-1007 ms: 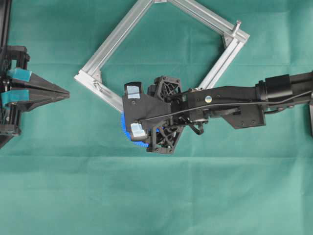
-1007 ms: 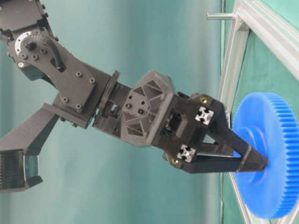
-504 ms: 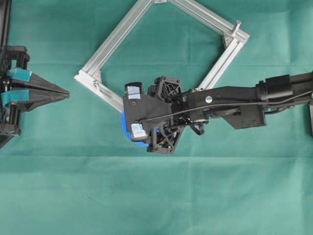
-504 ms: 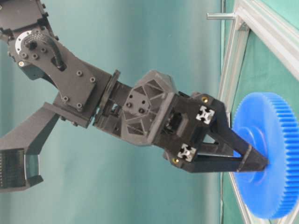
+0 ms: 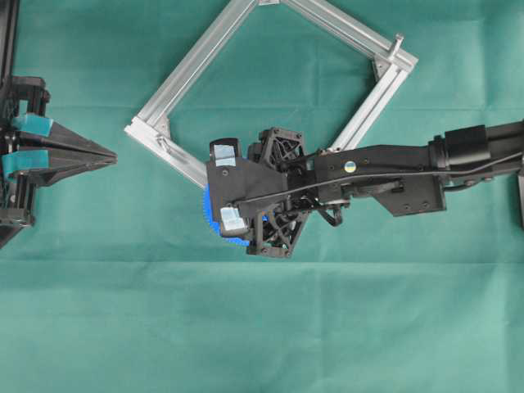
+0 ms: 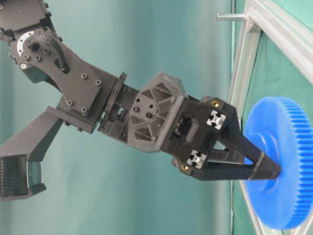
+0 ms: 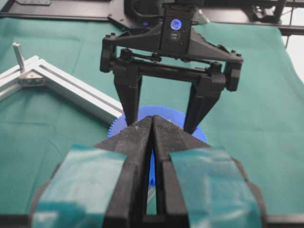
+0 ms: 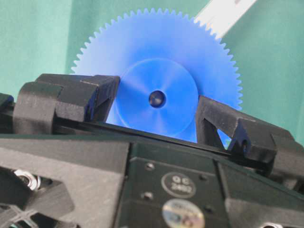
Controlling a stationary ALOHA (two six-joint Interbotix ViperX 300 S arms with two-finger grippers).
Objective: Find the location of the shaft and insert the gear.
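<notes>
A: Surface?

B: Bench (image 5: 123, 327) covered in matte green cloth, faintly creased. A square frame (image 5: 184, 70) of brushed, slotted aluminium rail lies flat on it; a tall silver pin (image 7: 18, 56) stands at one corner.

A: The gear?

B: Gear (image 8: 156, 97), glossy blue plastic, fine teeth, raised round hub, small centre hole. Right fingers (image 6: 266, 171), matte black and tapered, are set wide astride the hub, holding it at the frame's lower rail.

A: Shaft?

B: Cannot tell; hidden under the gear.

A: Left fingers?

B: Left fingers (image 7: 152, 124), ribbed black with teal tape, pressed together, holding nothing, well apart from the gear.
</notes>
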